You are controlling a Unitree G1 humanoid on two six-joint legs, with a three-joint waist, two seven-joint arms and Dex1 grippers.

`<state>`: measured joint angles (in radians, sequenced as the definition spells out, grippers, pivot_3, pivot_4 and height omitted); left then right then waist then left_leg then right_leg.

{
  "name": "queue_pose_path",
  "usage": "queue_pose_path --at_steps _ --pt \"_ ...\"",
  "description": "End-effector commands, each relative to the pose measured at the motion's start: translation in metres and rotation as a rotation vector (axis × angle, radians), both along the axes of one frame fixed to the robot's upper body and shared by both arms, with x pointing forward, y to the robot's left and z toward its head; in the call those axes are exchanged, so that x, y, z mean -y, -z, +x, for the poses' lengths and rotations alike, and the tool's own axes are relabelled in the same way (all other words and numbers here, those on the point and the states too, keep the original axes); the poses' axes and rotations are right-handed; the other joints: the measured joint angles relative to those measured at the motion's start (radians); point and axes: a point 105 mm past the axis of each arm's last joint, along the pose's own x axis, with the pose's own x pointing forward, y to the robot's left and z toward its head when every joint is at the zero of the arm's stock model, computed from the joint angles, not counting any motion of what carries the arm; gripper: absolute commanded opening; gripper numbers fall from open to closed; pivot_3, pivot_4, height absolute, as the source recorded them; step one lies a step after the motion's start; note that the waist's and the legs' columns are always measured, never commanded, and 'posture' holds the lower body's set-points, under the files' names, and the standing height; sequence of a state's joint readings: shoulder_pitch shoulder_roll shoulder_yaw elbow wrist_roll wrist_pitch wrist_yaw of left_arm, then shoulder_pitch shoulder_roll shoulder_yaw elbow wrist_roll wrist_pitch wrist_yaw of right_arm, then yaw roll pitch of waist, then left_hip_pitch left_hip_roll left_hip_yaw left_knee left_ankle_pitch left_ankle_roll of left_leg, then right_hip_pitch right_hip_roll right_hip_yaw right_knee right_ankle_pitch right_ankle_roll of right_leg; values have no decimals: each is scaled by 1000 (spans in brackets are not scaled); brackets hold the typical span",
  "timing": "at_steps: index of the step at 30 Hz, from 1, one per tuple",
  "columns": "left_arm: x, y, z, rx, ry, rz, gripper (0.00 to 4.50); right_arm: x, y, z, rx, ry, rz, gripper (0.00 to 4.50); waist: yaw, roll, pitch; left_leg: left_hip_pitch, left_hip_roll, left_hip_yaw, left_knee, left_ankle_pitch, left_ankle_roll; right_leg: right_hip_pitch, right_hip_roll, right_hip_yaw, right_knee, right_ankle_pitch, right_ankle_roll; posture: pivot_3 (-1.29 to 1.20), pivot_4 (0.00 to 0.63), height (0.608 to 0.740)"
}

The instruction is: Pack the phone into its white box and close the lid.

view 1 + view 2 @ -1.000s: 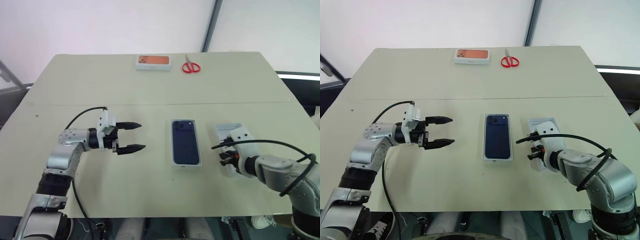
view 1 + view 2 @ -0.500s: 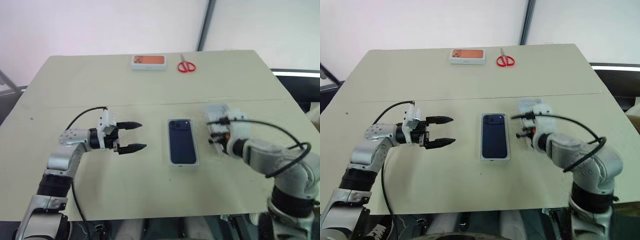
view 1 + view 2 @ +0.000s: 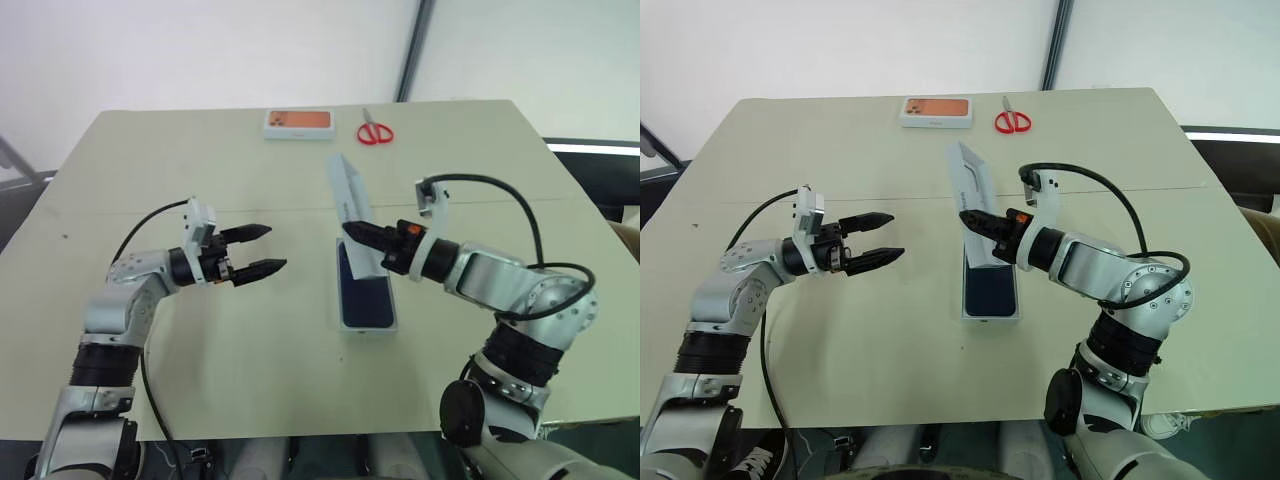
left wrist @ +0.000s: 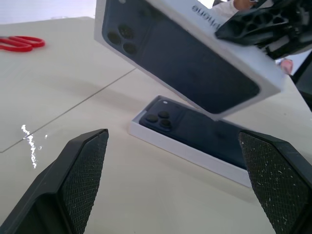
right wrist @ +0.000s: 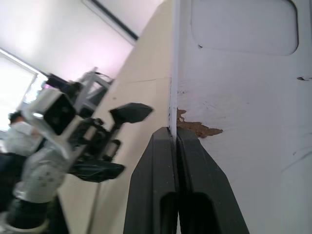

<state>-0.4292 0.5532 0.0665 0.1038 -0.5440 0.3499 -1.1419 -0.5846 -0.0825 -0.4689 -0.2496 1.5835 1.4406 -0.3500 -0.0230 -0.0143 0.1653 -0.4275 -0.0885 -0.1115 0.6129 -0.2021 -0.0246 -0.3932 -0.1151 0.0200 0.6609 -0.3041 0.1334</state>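
White lid [image 3: 352,208], pinched by its edge in my right fingers [image 3: 362,235], tilts above the phone [image 3: 365,298], which lies in the white box [image 3: 343,325] just below them. My left fingers [image 3: 258,250], spread wide, apparently hold nothing, facing the lid.

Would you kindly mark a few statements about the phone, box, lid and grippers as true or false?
1. The phone lies in the white box. True.
2. The lid is already closed on the box. False: the right gripper holds it tilted above.
3. The left gripper is open and empty. True.
4. The scissors lie beside the phone. False: they lie at the table's far edge, near the orange-topped box.
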Motion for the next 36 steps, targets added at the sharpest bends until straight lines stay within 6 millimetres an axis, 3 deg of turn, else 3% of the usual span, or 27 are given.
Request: queue_pose_path --at_steps 1,5,13,18,22,25,32,36 --pt "-7 -19 -1 42 -45 -56 4500 -17 -7 -19 -87 -114 149 33 -1 0 0 0 0 0 0 0 0 0 -1 0 0 0 0 0 150 740" --pt "-12 -21 -1 36 -83 -77 4500 -28 5 -31 -140 -150 143 33 -13 0 0 0 0 0 0 0 0 0 0 0 0 0 0 0 150 740" --pt "-10 -22 -6 13 -81 -104 4500 -40 16 -30 -245 -122 232 33 -18 0 0 0 0 0 0 0 0 0 2 0 1 0 0 0 150 740" --pt "-12 -21 -5 9 -100 -102 4500 -48 13 -27 -275 -105 280 33 -19 0 0 0 0 0 0 0 0 -1 2 1 1 0 0 0 150 740" --pt "-10 -15 -9 -18 -83 -100 4500 -48 27 -26 -335 -81 272 33 -16 0 0 0 0 0 0 0 0 0 2 1 0 0 0 0 150 740" --pt "-1 -5 -17 -52 -48 -100 3632 -46 44 -28 -395 -70 258 0 -16 0 0 0 0 0 0 0 0 0 2 1 0 0 0 0 150 740" --pt "16 19 -29 -126 -28 -99 64 -41 52 -28 -407 -50 249 0 -16 0 0 0 0 0 0 0 0 0 1 1 0 0 0 0 150 740" --pt "32 35 -26 -119 -39 -66 64 -39 53 -28 -374 -46 215 0 -8 0 0 0 0 0 0 0 0 1 1 1 -1 0 0 0 150 740"
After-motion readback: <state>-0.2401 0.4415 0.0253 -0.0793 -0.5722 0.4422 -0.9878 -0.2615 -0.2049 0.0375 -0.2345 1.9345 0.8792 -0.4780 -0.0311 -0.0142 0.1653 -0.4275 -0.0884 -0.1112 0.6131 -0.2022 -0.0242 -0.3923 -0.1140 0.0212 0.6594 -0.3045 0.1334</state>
